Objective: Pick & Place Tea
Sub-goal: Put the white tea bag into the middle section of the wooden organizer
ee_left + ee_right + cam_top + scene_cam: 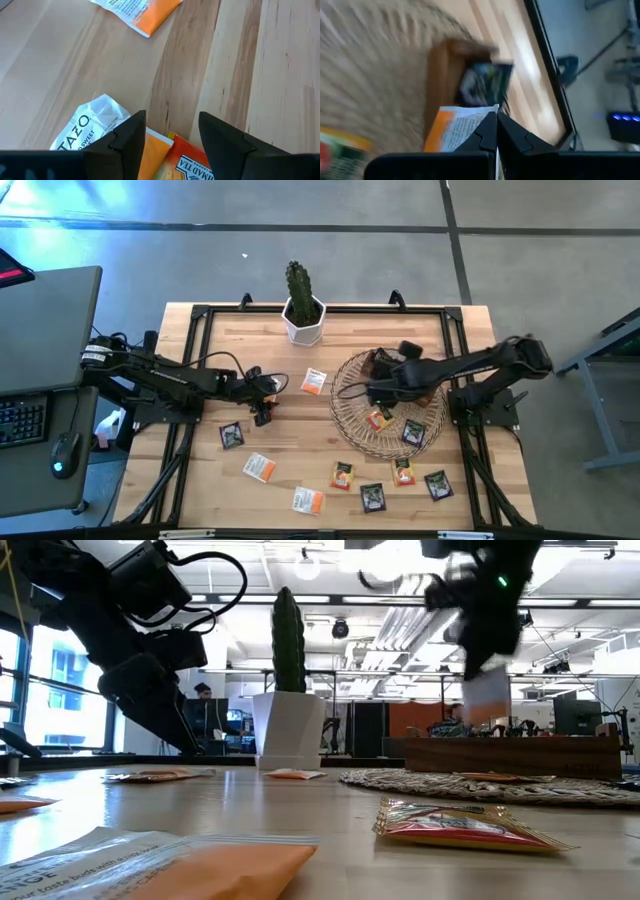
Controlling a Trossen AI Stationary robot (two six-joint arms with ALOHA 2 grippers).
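Observation:
Several tea sachets lie on the wooden table, among them a white-and-orange one and a black one. Two more lie in the round wicker tray. My right gripper is above the tray, shut on a white-and-orange sachet, near the brown wooden box. A black-green sachet sits in that box. My left gripper stands open at the table's left, over a white-and-orange sachet and a yellow-red one. My right gripper pinches the white-and-orange sachet at its edge between the two shut fingers, which slant down over the tray. The sachet hangs below the fingers, lifted clear of the tray and the box.
A cactus in a white pot stands at the table's far edge, middle. Black frame rails run along the table's sides. More sachets are strewn along the near edge. A white-and-orange sachet lies between the left gripper and the tray.

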